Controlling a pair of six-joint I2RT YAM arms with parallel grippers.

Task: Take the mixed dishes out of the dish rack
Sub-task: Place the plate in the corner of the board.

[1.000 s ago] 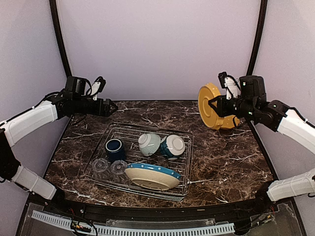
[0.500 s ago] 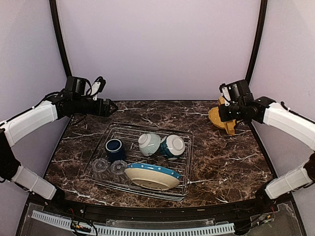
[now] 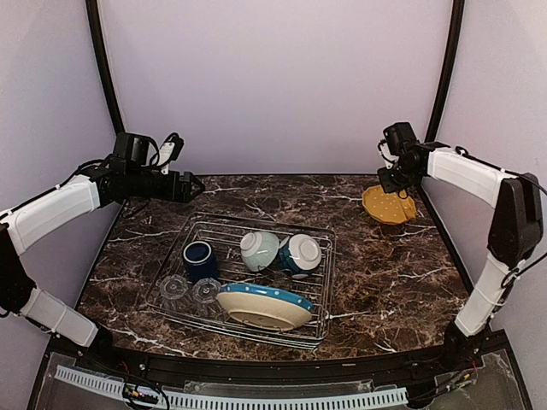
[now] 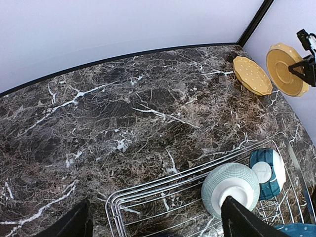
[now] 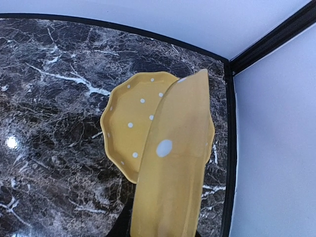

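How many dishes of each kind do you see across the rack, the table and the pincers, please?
Plates: 3 (flat yellow plate on the table, held yellow plate in the right pincer, blue-rimmed plate in the dish rack)
Bowls: 2
Mugs: 1
Glasses: 2
Total: 8
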